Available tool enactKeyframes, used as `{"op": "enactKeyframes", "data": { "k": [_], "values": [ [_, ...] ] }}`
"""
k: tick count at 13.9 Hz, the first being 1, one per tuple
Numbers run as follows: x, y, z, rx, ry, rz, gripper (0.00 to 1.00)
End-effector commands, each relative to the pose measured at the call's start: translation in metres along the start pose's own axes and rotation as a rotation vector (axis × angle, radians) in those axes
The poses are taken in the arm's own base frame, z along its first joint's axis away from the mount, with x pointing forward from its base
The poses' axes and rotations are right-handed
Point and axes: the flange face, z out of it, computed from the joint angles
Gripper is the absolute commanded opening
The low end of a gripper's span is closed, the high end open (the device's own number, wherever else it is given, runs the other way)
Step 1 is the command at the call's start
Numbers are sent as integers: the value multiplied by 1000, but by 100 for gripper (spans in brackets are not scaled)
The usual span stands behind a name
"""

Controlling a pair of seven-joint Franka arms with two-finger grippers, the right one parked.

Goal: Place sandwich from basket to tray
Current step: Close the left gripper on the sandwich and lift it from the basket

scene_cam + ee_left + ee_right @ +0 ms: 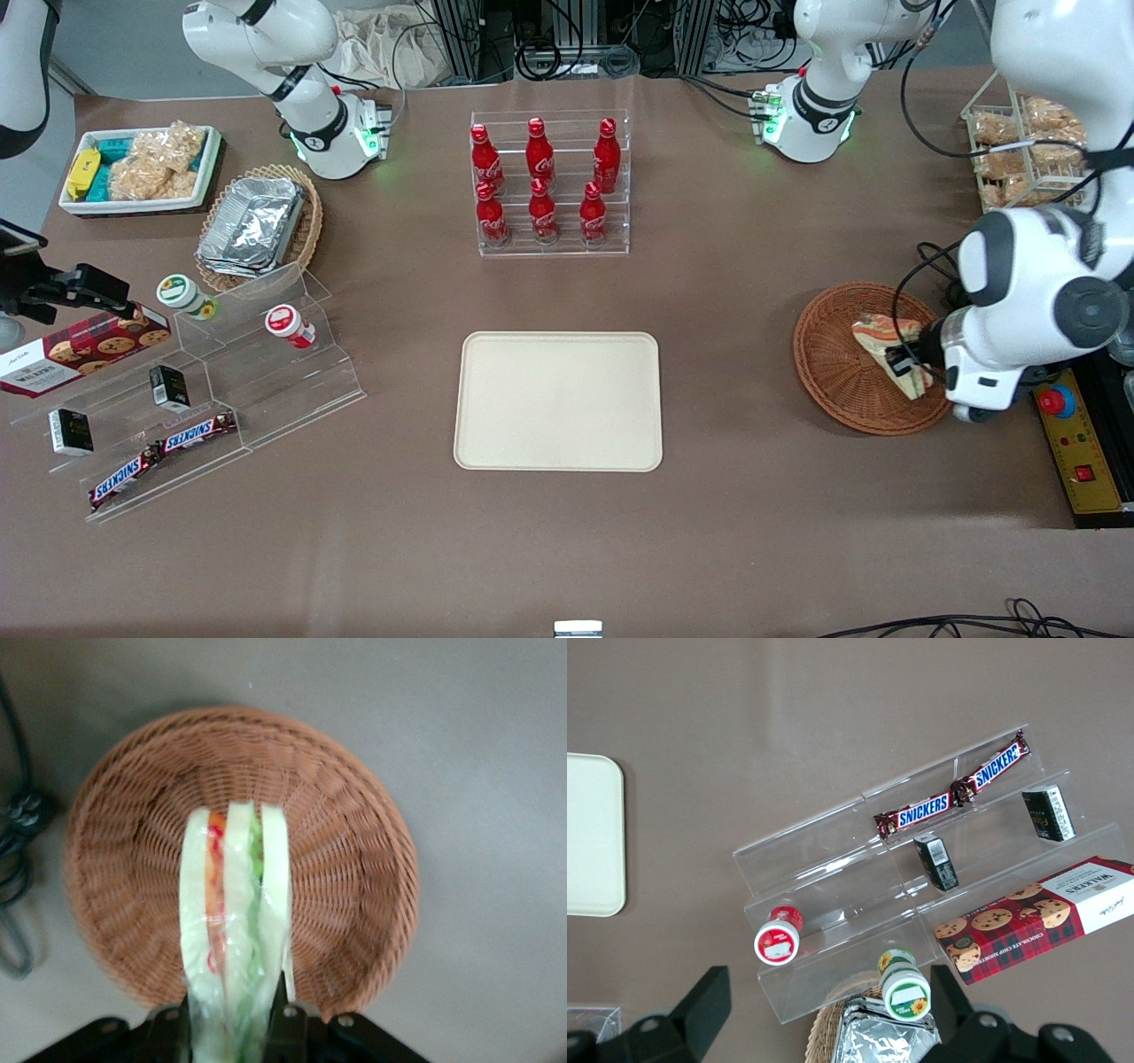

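The sandwich [886, 346] is a wrapped wedge of pale bread with orange and green filling. It is held over the round reddish-brown wicker basket [837, 372] at the working arm's end of the table. My left gripper [905, 363] is shut on the sandwich. In the left wrist view the sandwich [235, 904] runs up from between the black fingers [288, 1023], above the basket [354, 868]. The cream tray [558, 400] lies flat at the table's middle, with nothing on it.
A clear rack of red cola bottles [545, 182] stands farther from the front camera than the tray. A clear stepped shelf with candy bars and small jars [204, 390] and a tan basket of foil containers [257, 226] lie toward the parked arm's end. A control box [1076, 447] lies beside the basket.
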Motion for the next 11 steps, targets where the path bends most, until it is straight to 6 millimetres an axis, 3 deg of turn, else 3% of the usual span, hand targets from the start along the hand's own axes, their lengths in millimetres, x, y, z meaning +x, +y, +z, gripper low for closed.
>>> {"op": "enactKeyframes", "data": {
  "k": [1,3,5,8,11],
  "values": [
    [-10,9,-101,-21,-16,60,0],
    [-19,8,-154,-71,1,127,0],
    [-24,7,-186,-93,42,208,0],
    [-41,34,-191,-106,65,380,0],
    [-67,108,-165,-136,88,505,0]
  ]
}}
